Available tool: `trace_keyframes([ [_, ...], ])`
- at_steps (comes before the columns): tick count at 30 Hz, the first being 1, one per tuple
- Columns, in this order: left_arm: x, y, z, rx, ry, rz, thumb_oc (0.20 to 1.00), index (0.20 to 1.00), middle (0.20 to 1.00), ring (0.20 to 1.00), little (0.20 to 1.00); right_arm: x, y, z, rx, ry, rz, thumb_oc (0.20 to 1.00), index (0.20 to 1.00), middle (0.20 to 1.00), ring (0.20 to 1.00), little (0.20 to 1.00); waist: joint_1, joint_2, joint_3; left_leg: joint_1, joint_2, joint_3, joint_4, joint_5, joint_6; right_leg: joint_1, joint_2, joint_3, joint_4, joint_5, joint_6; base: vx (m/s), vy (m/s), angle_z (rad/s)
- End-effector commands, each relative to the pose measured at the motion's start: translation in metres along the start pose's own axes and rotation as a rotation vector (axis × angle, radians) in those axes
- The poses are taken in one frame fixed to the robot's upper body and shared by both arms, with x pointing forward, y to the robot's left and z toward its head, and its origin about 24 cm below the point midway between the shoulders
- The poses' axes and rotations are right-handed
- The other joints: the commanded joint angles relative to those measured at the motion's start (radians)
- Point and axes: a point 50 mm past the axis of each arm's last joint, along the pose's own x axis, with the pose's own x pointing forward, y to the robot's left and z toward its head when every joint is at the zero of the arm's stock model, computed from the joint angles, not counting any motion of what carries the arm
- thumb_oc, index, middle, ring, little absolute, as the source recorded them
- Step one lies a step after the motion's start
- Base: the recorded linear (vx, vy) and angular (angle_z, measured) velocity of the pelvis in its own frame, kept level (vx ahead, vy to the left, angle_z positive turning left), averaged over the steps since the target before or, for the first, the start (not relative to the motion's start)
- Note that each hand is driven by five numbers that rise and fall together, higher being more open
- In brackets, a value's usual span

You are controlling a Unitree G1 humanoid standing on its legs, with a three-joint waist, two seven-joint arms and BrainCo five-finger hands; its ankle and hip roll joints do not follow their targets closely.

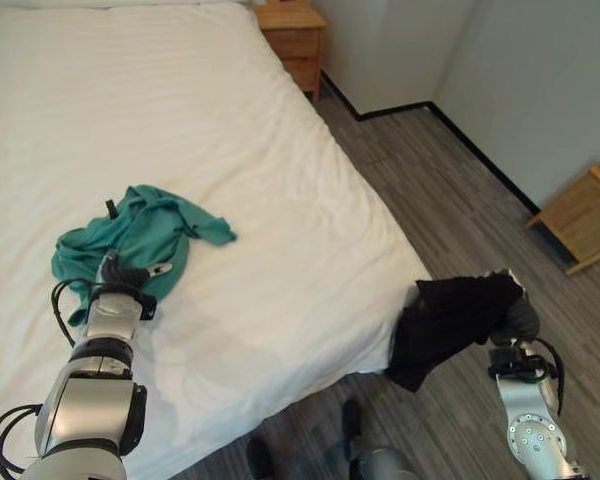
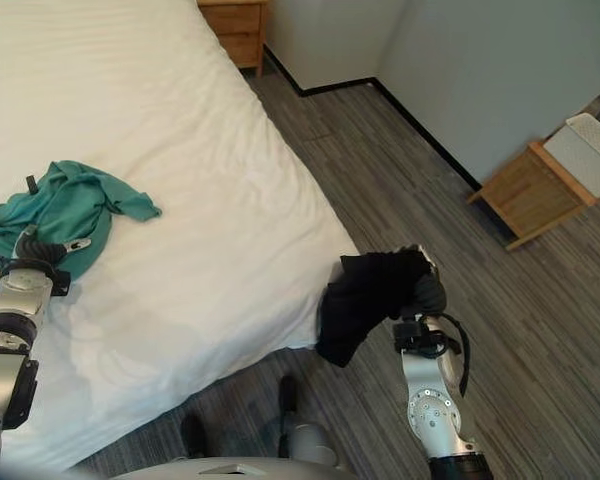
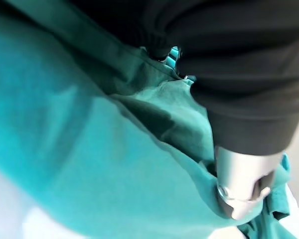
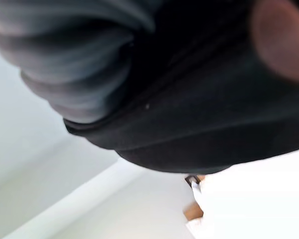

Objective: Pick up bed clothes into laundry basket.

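Black crumpled cloth (image 1: 450,325) hangs gripped in the right hand (image 2: 428,293) at lower right, while the left hand (image 1: 128,275), fingers spread open, grip unclear, works the teal garment (image 1: 130,240) mid-left; next, a basket.

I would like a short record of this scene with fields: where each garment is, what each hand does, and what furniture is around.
teal garment: crumpled on the white bed, at
black garment: hanging off the bed's corner over the floor
left hand: on the teal garment, a finger against the cloth
right hand: at the black garment, fingers hidden in the cloth
furniture: wooden nightstand beside the bed; low wooden stand by the wall
floor: grey wood planks
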Motion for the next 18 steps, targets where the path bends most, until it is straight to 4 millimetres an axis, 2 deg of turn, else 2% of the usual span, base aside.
trace_keyframes([
  [1,-0.007,-0.008,-0.033,-0.146,0.124,-0.037,1.000,1.000,1.000,1.000,1.000,0.014,0.021,0.037,-0.005,-0.182,0.130,0.200,0.200,0.200,0.200,0.200,0.030,0.015,0.036,0.045,0.035,-0.026,0.011,-0.026,-0.009,0.095,-0.041,-0.001,0.013,0.010,0.082,0.07,0.042,-0.08],
  [2,-0.009,-0.009,-0.039,-0.214,0.126,-0.049,0.485,0.485,0.485,0.485,0.485,0.016,0.018,0.039,-0.016,-0.183,0.125,0.200,0.200,0.200,0.200,0.200,0.036,0.020,0.026,0.048,0.031,-0.028,0.011,-0.023,-0.008,0.100,-0.044,-0.003,0.012,0.010,0.081,0.08,0.045,-0.06],
  [3,-0.009,-0.010,-0.036,-0.256,0.109,-0.055,0.200,0.200,0.200,0.200,0.200,0.016,0.017,0.039,-0.027,-0.180,0.122,0.200,0.200,0.200,0.200,0.200,0.041,0.027,0.024,0.058,0.031,-0.030,0.011,-0.030,-0.008,0.110,-0.044,-0.004,0.013,0.003,0.082,0.04,0.025,-0.04],
  [8,-0.012,-0.006,-0.032,-0.421,0.041,-0.063,0.200,0.200,0.200,0.200,0.200,0.018,0.014,0.041,-0.039,-0.185,0.107,0.200,0.200,0.200,0.200,0.200,0.058,0.053,0.004,0.068,0.021,-0.048,0.011,-0.030,-0.006,0.134,-0.052,-0.018,0.012,-0.005,0.078,0.04,0.021,0.02],
  [13,-0.014,0.017,-0.010,-0.562,-0.106,0.014,0.200,0.200,0.200,0.200,0.200,0.019,0.011,0.044,-0.058,-0.196,0.080,0.200,0.200,0.200,0.200,0.200,0.076,0.080,-0.011,0.082,0.013,-0.065,0.011,-0.033,-0.004,0.162,-0.058,-0.033,0.012,-0.014,0.077,0.03,0.004,0.14],
  [14,-0.014,0.017,-0.011,-0.563,-0.104,0.015,0.200,0.200,0.200,0.200,0.200,0.018,0.011,0.044,-0.059,-0.195,0.080,0.200,0.200,0.200,0.200,0.200,0.074,0.081,-0.011,0.083,0.013,-0.066,0.011,-0.033,-0.004,0.163,-0.058,-0.034,0.012,-0.015,0.077,0.02,-0.008,0.10],
  [18,-0.026,0.036,0.012,-0.692,-0.278,0.059,0.200,0.200,0.200,0.200,0.200,0.021,0.009,0.048,-0.079,-0.219,0.044,0.200,0.200,0.200,0.200,0.200,0.089,0.108,-0.027,0.093,0.009,-0.086,0.011,-0.033,-0.003,0.186,-0.061,-0.045,0.013,-0.022,0.075,0.01,-0.003,0.10],
])
